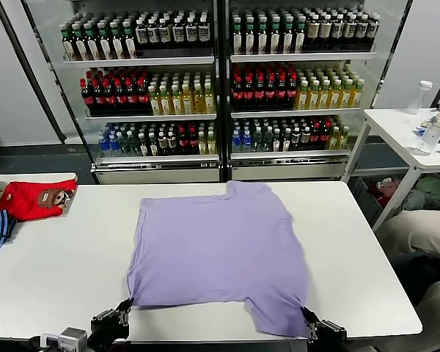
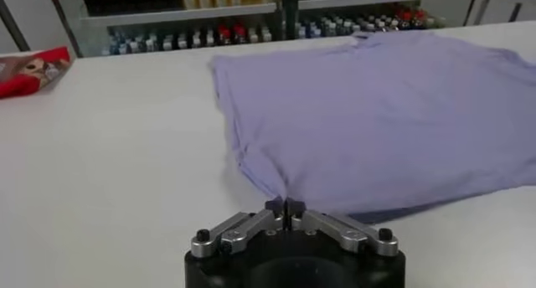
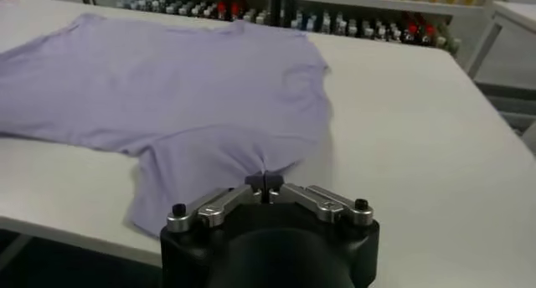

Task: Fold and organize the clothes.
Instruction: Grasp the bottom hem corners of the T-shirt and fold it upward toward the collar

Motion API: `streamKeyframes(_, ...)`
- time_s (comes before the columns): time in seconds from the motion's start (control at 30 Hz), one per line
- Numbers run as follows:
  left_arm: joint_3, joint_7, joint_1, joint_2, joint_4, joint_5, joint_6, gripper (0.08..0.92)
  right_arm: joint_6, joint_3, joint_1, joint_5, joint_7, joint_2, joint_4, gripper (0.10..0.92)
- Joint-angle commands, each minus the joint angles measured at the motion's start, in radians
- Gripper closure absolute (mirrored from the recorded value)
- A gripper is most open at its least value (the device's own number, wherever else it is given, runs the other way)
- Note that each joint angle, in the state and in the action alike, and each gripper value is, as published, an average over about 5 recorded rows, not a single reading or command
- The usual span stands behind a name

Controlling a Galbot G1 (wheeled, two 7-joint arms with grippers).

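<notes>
T-shirt (image 1: 216,249) lies flat, plain side up, in the middle of the white desk (image 1: 59,279), its near edge by our body. Our left claw (image 2: 285,206) is pinched tight on the near left corner, and our right claw (image 3: 265,181) is pinched on the near right sleeve edge. To fold well, we should lift both corners together, keep the edge taut and level, and carry it evenly toward the far side.
</notes>
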Motion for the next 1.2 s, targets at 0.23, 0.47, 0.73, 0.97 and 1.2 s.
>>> streamKeyframes(0.23,-0.146,-0.123,0.234,0.055,-0.14,-0.009,-0.048,0.906,0.002,0.066,-0.088,-0.001,-0.006,-0.028,0.103,0.912)
streamKeyframes(0.47,-0.088,-0.089,-0.113,0.046,-0.077,-0.127,0.045,0.906,-0.066,0.007,0.239,0.072,0.03,-0.051,0.016,0.912)
streamKeyframes(0.73,0.004,-0.02,-0.303,-0.03,0.056,-0.03,0.039,0.906,-0.106,-0.071,0.467,0.122,0.063,-0.053,-0.105,0.912)
streamKeyframes(0.97,0.054,0.008,-0.405,-0.048,0.178,-0.014,0.031,0.906,-0.12,-0.158,0.597,0.142,0.067,-0.03,-0.224,0.912)
streamKeyframes(1.2,0.079,0.045,-0.464,-0.035,0.276,-0.013,-0.011,0.906,-0.138,-0.211,0.666,0.158,0.083,0.001,-0.301,0.912)
